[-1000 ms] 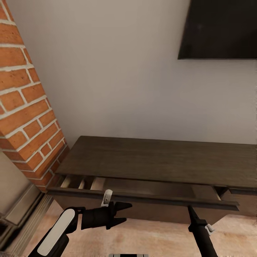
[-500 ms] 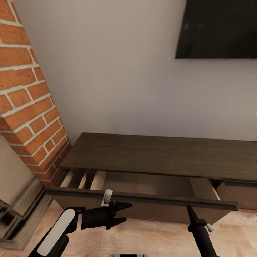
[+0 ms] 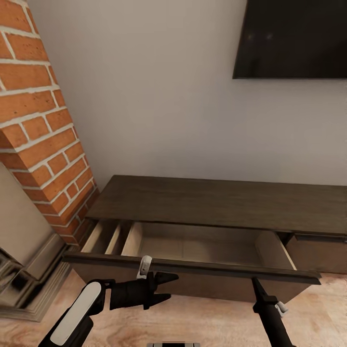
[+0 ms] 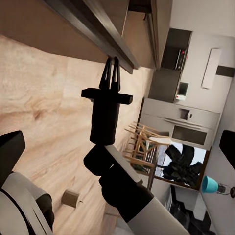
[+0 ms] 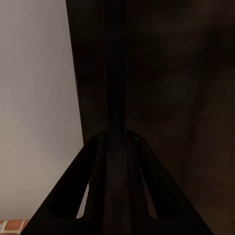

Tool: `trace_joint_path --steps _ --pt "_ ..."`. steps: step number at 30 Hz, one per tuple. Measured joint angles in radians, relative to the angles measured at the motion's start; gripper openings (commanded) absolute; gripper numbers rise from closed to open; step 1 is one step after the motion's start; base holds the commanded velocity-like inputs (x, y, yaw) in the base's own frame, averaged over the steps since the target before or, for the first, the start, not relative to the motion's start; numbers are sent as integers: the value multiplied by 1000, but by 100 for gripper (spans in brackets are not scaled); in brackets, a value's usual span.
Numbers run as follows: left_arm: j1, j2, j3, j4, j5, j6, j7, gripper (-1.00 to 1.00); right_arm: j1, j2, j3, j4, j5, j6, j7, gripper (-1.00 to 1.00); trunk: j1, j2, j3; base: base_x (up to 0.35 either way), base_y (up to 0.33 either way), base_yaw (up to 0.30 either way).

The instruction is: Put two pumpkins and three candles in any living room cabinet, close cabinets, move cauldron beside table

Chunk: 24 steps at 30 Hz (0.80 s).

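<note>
You've got a matt dark wood-grain cabinet (image 3: 217, 207), rough red brick column (image 3: 38, 125), pale wood-plank floor (image 3: 202, 318), glossy black screen (image 3: 294, 38).

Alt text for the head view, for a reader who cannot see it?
A long dark cabinet against a pale wall has its wide drawer pulled open, nothing visible inside. The left gripper and right gripper sit before its front; brick column at left.

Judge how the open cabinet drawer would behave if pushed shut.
The drawer looks rigid wood, so it probably slides straight into the cabinet rather than flexing. It is wide, so a push near one end might skew it.
</note>
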Motion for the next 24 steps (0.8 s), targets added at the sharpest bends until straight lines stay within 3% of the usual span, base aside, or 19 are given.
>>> trace_joint_path --steps 24 --pt "0 0 1 -1 0 0 -1 100 0 0 11 0 1 0 1 -100 0 0 0 -121 0 0"
